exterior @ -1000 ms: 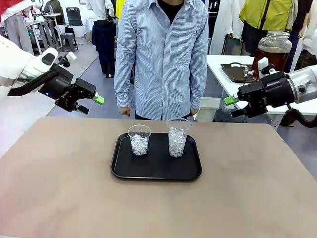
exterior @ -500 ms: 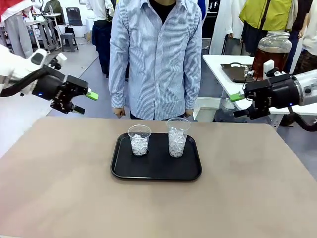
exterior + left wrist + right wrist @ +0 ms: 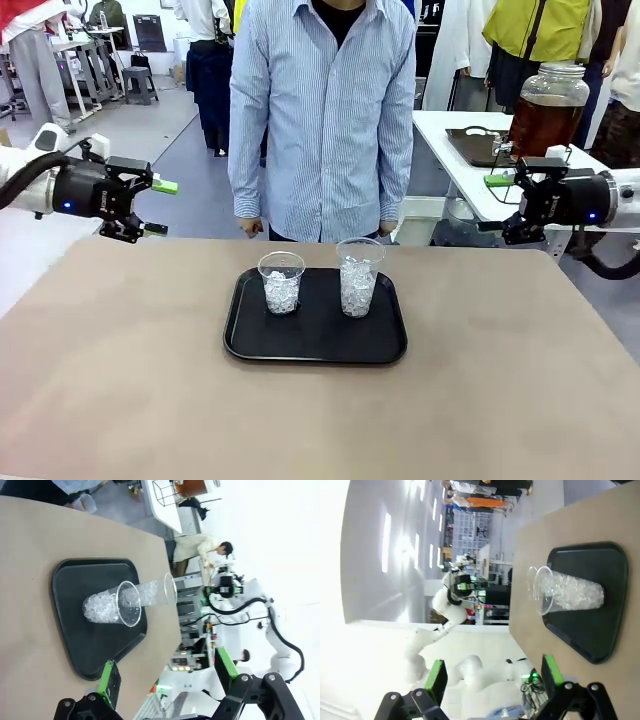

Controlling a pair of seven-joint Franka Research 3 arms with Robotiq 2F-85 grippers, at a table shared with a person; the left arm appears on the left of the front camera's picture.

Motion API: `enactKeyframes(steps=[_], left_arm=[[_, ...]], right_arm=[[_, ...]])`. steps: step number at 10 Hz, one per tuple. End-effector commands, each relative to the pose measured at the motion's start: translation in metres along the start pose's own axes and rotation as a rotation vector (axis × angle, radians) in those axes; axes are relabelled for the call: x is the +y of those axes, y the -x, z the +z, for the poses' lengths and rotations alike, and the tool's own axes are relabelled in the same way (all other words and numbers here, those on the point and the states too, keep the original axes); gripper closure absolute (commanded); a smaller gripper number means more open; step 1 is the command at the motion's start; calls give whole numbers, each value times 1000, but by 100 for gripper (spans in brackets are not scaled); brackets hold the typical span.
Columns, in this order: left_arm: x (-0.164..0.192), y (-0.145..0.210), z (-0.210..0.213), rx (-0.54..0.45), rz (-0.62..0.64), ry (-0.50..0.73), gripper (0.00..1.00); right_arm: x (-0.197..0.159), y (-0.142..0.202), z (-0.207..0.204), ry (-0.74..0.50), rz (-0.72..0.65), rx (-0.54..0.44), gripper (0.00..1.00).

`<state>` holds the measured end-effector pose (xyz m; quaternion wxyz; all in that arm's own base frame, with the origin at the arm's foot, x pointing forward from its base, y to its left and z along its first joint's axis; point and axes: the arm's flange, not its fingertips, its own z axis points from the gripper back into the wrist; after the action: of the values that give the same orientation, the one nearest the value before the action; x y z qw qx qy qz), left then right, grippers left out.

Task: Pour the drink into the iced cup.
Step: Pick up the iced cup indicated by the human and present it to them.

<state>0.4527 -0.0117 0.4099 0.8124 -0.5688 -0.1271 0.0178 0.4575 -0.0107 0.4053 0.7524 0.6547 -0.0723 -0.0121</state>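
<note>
Two clear plastic cups full of ice stand on a black tray at the table's middle: a shorter cup on the left and a taller cup on the right. The amber-brown drink fills a big glass jar on a white side table behind my right arm. My left gripper hangs open over the table's far left edge, holding nothing. Open and likewise holding nothing, my right gripper hovers beyond the far right corner. The left wrist view has the iced cups on the tray beyond my open left gripper. The right wrist view shows the cups overlapping past my open right gripper.
A person in a striped blue shirt stands at the far edge behind the tray, arms hanging down. The white side table at the back right also carries a dark tray. Bare tabletop surrounds the black tray.
Both arms have swung outward, away from the middle: the left gripper to the left, the right gripper to the right. Both stay open. The cups and tray have not moved.
</note>
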Motion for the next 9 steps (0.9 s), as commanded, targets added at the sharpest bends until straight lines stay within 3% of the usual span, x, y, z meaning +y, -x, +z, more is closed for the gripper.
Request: enactKeyframes(steps=[1,4,9], left_arm=[[10,-21,-5,19,53,87,0],[21,-39,-14,155,40,118,0],[23,-37,-21,152,44,122,0]], right_arm=[[-2,-22,0,-56,-76,-16,0],[-14,-39,0,-27,-87,17,0],[-21,-36,-3,-21,-75,9,0]])
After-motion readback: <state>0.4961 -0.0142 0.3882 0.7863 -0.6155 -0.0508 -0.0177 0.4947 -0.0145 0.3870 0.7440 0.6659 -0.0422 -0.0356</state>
